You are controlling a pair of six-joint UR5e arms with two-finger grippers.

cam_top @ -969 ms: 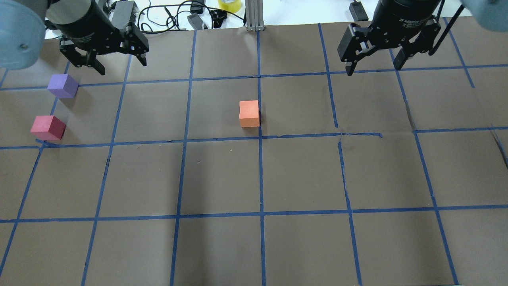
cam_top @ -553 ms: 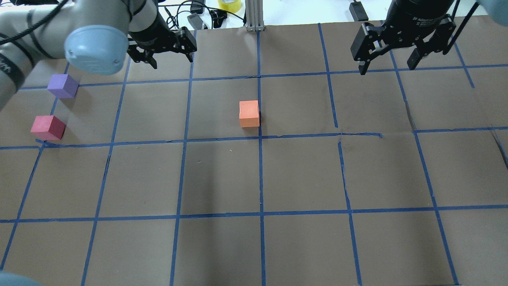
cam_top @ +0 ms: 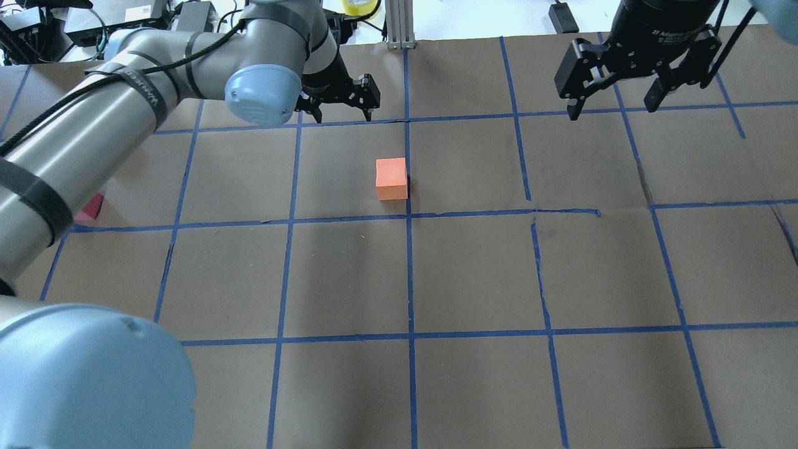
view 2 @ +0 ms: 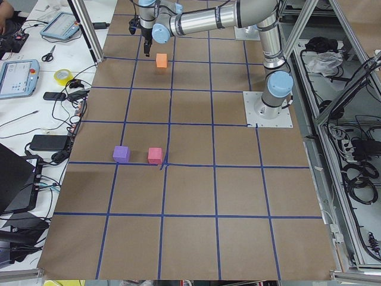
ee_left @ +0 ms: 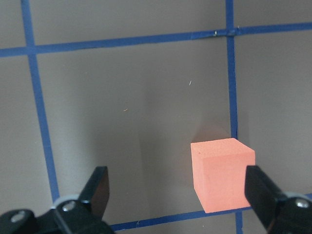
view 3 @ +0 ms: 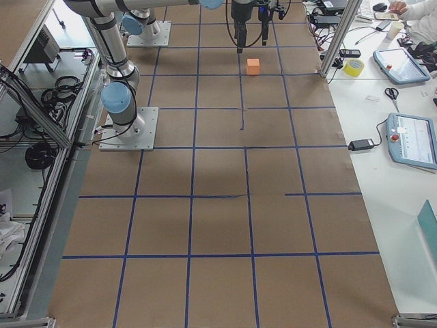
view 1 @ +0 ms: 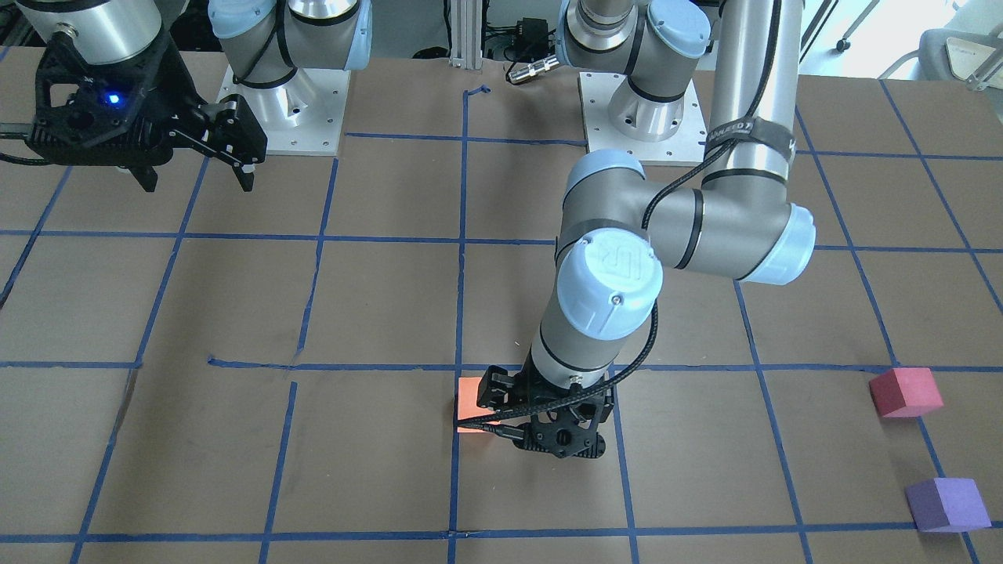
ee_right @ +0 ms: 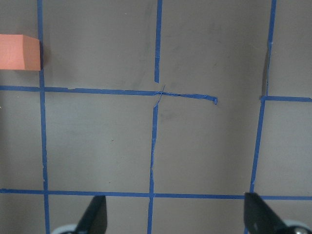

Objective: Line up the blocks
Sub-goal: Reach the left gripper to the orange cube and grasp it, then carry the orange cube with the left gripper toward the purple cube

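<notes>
The orange block (cam_top: 391,178) sits near the table's middle, against a blue tape line. My left gripper (cam_top: 343,112) is open and hovers just beyond it, a little to the left. In the left wrist view the orange block (ee_left: 223,173) lies close to the right finger, and the gripper (ee_left: 178,195) is empty. The pinkish-red block (view 1: 905,392) and the purple block (view 1: 946,504) sit apart at the table's left end. In the overhead view my left arm hides the purple block. My right gripper (cam_top: 612,111) is open and empty at the far right.
A blue tape grid (cam_top: 409,274) covers the brown table. A metal post (cam_top: 399,25), cables and a yellow tape roll (cam_top: 360,6) lie past the far edge. The two arm bases (view 1: 286,110) stand on the robot's side. A side bench holds tablets (view 3: 412,140).
My left arm has swung right from the far left corner to just beyond the orange block, and now covers the purple block. My right gripper has shifted slightly right. The blocks have not moved.
</notes>
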